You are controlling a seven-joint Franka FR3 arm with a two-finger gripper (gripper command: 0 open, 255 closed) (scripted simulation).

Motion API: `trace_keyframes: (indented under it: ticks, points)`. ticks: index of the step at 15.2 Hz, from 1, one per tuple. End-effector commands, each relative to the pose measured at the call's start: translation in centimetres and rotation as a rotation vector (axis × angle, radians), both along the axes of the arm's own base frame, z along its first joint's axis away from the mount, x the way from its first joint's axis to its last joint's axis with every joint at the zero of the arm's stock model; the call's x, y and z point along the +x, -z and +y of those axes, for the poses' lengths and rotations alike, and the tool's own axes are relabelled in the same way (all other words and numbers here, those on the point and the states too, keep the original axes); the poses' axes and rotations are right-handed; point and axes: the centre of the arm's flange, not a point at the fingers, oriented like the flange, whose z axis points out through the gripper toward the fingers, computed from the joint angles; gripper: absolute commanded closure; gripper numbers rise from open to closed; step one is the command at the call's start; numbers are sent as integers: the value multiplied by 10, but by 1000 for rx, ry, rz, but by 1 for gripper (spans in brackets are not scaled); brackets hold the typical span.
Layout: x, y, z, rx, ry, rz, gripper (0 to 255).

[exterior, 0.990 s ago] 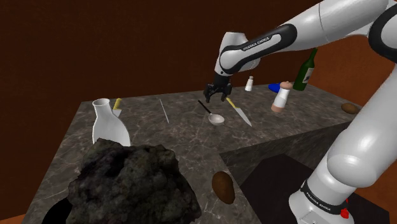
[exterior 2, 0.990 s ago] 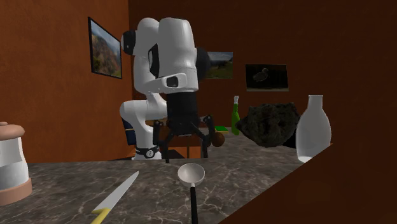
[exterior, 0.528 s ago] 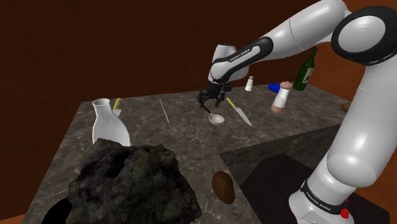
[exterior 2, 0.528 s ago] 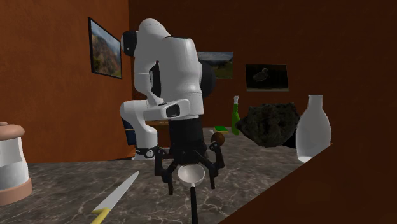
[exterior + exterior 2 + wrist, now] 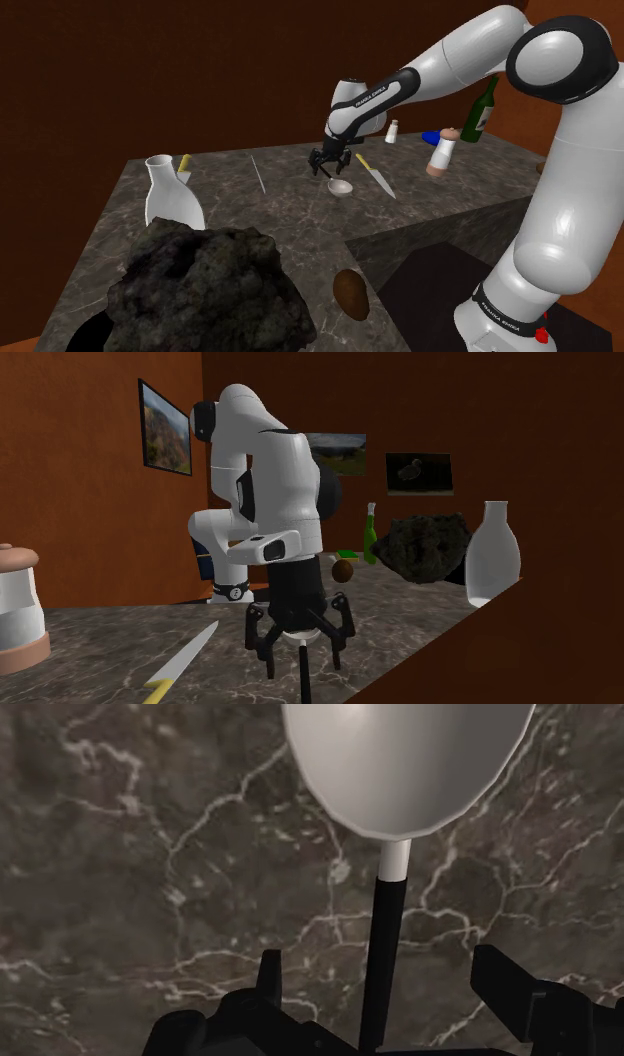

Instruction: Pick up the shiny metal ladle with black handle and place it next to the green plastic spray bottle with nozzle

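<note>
Worktop: dark marble worktop with pale veins (image 5: 290,215), carrying everything named here.
Ladle: shiny pale-grey metal ladle with a black handle (image 5: 405,764) lies flat on the worktop, roughly mid-surface. Its round bowl faces up and a short white neck joins the bowl to the handle.
Gripper: all-black gripper (image 5: 328,167) points down over the ladle, low and near the worktop.
Fingers: the 2 fingers (image 5: 500,984) stand apart, 1 on each side of the black handle just behind the bowl, touching neither it nor each other.
Knife: steel-bladed knife with a yellow handle (image 5: 378,180) lies just beside the ladle, on the shoulder view's right.
Bottle: slim bright-green bottle with a pale top (image 5: 370,534) stands upright far behind the arm in the second exterior view, well apart from the ladle.
Rock: big dark rough rock (image 5: 205,295) sits at the shoulder view's lower left.
Vase: white narrow-necked vase (image 5: 172,200) stands upright just behind the rock.
</note>
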Motion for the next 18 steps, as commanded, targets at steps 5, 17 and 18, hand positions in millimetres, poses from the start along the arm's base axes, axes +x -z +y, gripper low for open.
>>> trace_keyframes:
  ticks: [5,17,18]
  points:
    - [0,1,0,0,0,0,255]
    - [0,-15,0,0,0,0,255]
    - [0,-21,0,0,0,0,255]
